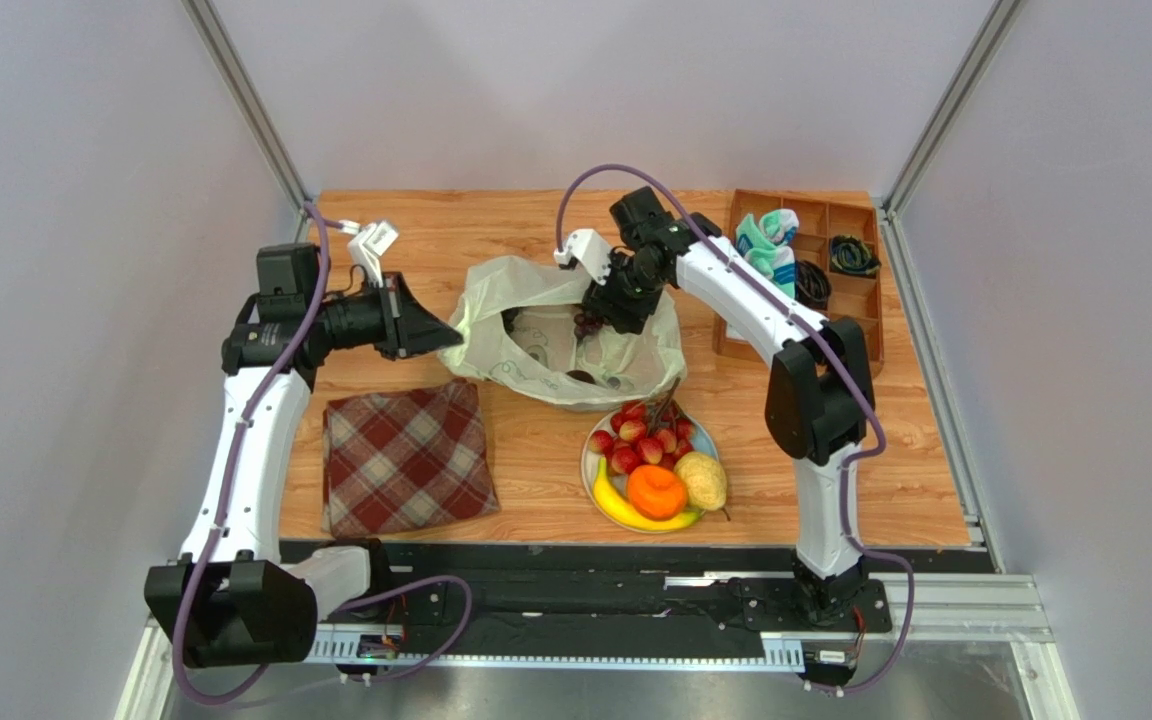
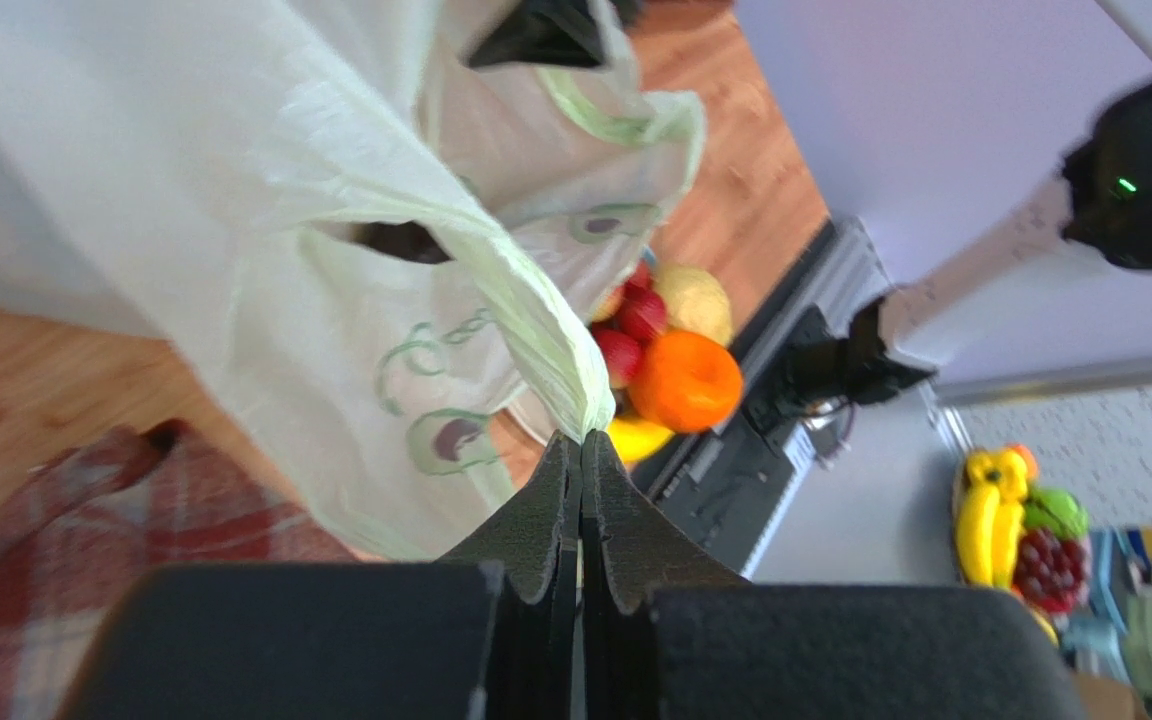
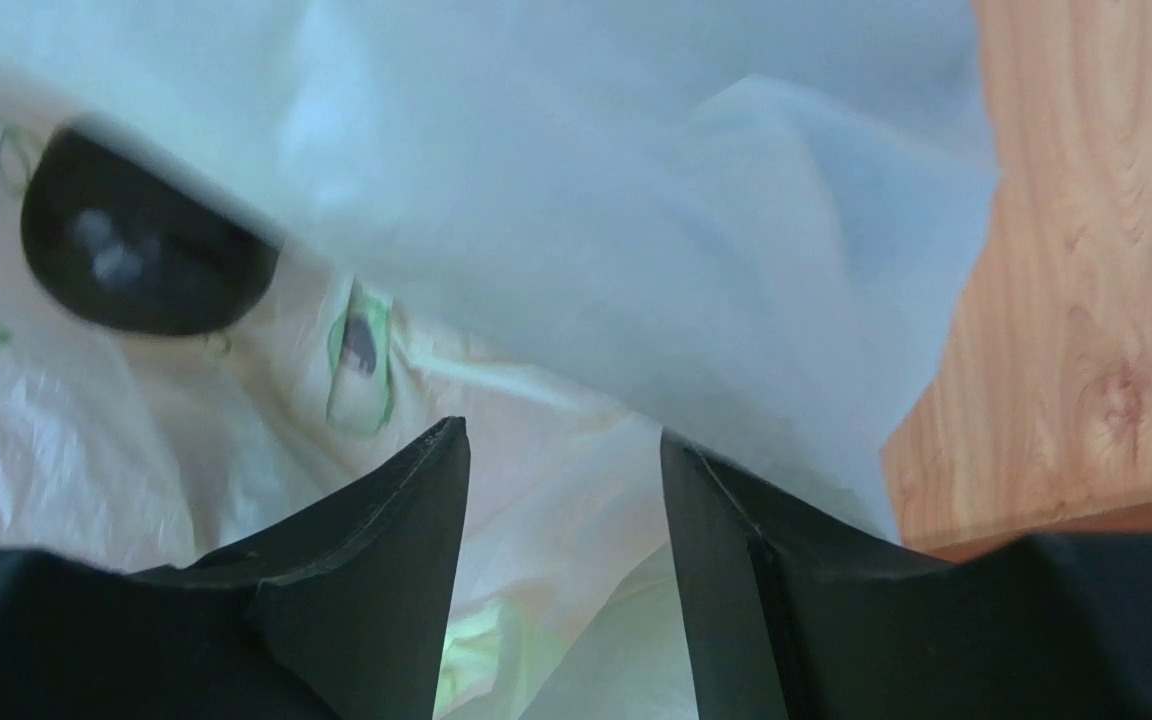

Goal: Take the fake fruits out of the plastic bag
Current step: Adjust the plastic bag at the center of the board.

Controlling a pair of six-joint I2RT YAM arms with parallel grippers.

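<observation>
The pale cream-green plastic bag (image 1: pixel 537 353) lies open at the table's middle. My left gripper (image 1: pixel 444 333) is shut on its left rim, a stretched strip of film (image 2: pixel 537 338) running into the closed tips (image 2: pixel 582 438). My right gripper (image 1: pixel 615 308) is open and empty, reaching into the bag's mouth; its fingers (image 3: pixel 387 525) stand apart over crumpled film (image 3: pixel 567 495). A dark plum (image 3: pixel 139 248) lies inside to the left. Dark fruit (image 1: pixel 585 321) shows in the bag. Red grapes (image 1: pixel 642 435), orange (image 1: pixel 657 491), banana (image 1: pixel 620 507) and pear (image 1: pixel 702 480) lie on the plate (image 1: pixel 587 465).
A red plaid cloth (image 1: pixel 405 458) lies at the front left, under the bag's edge in the left wrist view (image 2: pixel 71 518). A wooden compartment tray (image 1: pixel 815 278) with small items stands at the back right. The plate touches the bag's near side.
</observation>
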